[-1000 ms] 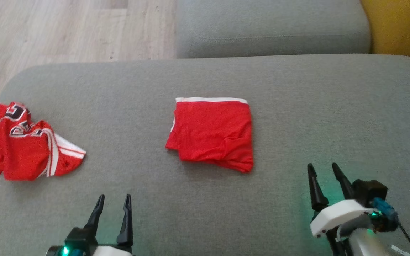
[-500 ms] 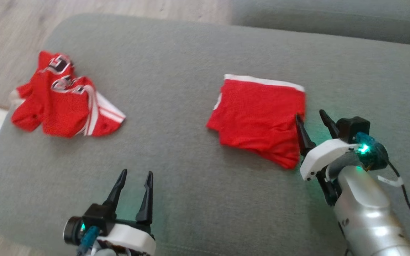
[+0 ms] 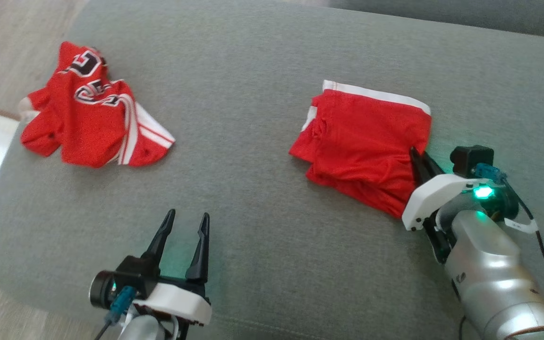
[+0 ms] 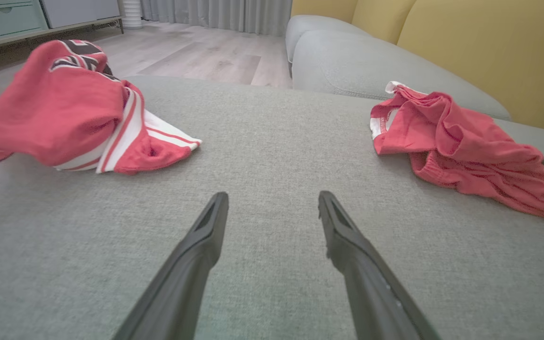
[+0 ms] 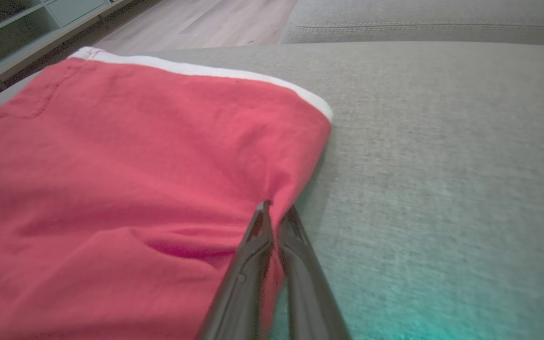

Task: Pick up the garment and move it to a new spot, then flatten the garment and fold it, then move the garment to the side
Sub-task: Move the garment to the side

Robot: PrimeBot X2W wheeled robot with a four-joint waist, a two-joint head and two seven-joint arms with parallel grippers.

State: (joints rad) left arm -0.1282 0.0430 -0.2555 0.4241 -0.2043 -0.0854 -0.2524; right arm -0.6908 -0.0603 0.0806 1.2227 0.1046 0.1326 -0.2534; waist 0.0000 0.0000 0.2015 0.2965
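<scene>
We see our right gripper [image 5: 276, 210] pinched onto the right edge of the folded red garment [image 3: 366, 137], mid-cushion on the grey sofa [image 3: 253, 236], our left gripper [image 3: 188, 217] spread wide, empty, crumpled jersey [image 3: 88, 127] well apart

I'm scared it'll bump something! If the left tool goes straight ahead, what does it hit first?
Probably only bare grey fabric sofa cushion, between the crumpled red jersey and the red shorts; depth is unclear.
</scene>
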